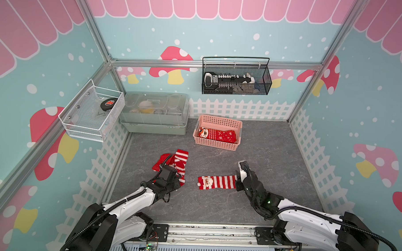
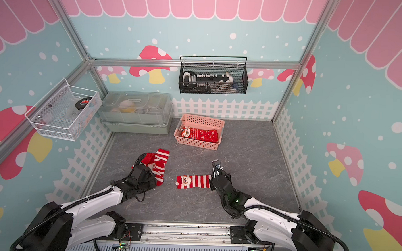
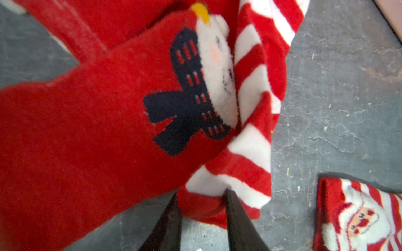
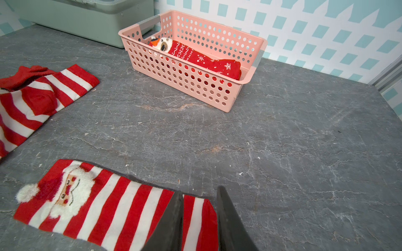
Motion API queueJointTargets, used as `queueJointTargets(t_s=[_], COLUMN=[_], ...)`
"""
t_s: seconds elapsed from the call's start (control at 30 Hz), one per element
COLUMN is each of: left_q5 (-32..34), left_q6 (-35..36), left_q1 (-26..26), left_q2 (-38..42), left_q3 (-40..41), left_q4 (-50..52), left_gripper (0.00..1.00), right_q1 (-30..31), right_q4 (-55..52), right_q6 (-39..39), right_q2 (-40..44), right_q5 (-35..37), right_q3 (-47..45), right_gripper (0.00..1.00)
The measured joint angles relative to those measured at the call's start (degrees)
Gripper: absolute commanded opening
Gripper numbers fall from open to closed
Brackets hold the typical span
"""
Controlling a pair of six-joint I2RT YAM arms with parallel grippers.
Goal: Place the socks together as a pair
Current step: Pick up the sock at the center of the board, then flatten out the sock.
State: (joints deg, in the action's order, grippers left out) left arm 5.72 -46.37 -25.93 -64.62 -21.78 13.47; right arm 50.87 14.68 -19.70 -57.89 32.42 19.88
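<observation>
While clamping striped sock (image 3: 252,139) in left gripper (image 3: 201,192), 9 o'clock of Santa sock (image 1: 216,182), hovers above its 3 o'clock cuff with right gripper (image 4: 200,190); grip unclear. Third sock (image 1: 218,134) in basket (image 1: 214,143) at 12.

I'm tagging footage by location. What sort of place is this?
Probably a staged robot test booth, not a home: aluminium frame, printed mushroom wall panels, and two robot arms on a base rail.

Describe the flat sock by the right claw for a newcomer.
Find the pink basket at the back of the grey table. In front of it, one sock lies flat, alone. Unlike the heaped socks beside it, it shows a whole Santa face.
</observation>
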Motion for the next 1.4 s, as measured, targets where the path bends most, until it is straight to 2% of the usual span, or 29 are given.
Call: queueJointTargets(t_s=[0.1, 0.23, 0.5, 0.73, 0.9, 1.13, 1.4], left_q5=[-0.9, -2.4, -7.5, -13.4, -18.6, -24.5, -28.3], left_q6=[0.6, 1.0, 1.1, 0.8, 0.8, 0.8, 1.2], left_q1=[0.0, 0.0, 0.0, 0.0, -0.1, -2.7, -6.0], left_q2=[0.0, 0.4, 4.4, 8.0, 9.4, 12.5, 14.3], left_q3=[-0.1, -1.0, -9.3, -20.3, -26.4, -28.6, -28.6], left_q4=[0.0, 0.4, 4.2, 8.2, 9.5, 10.8, 11.4], left_gripper=[0.11, 0.00, 0.00, 0.00, 0.00, 0.00, 0.00], right_q1=[0.0, 0.0, -0.2, -0.2, -0.1, 0.6, 2.7], right_q4=[0.2, 0.7, 5.7, 14.7, 19.6, 26.6, 30.6], right_q6=[0.1, 0.7, 3.5, 9.4, 13.6, 19.3, 21.0], right_q2=[0.0, 0.1, 4.3, 4.8, 4.5, -2.7, -12.7], right_q5=[-0.2, -0.9, -5.4, -13.8, -20.9, -29.9, -35.2], right_q3=[0.0, -0.2, -4.5, -6.3, -4.9, 3.5, 10.0], right_gripper=[0.27, 0.33, 0.47, 0.59, 0.62, 0.63, 0.63])
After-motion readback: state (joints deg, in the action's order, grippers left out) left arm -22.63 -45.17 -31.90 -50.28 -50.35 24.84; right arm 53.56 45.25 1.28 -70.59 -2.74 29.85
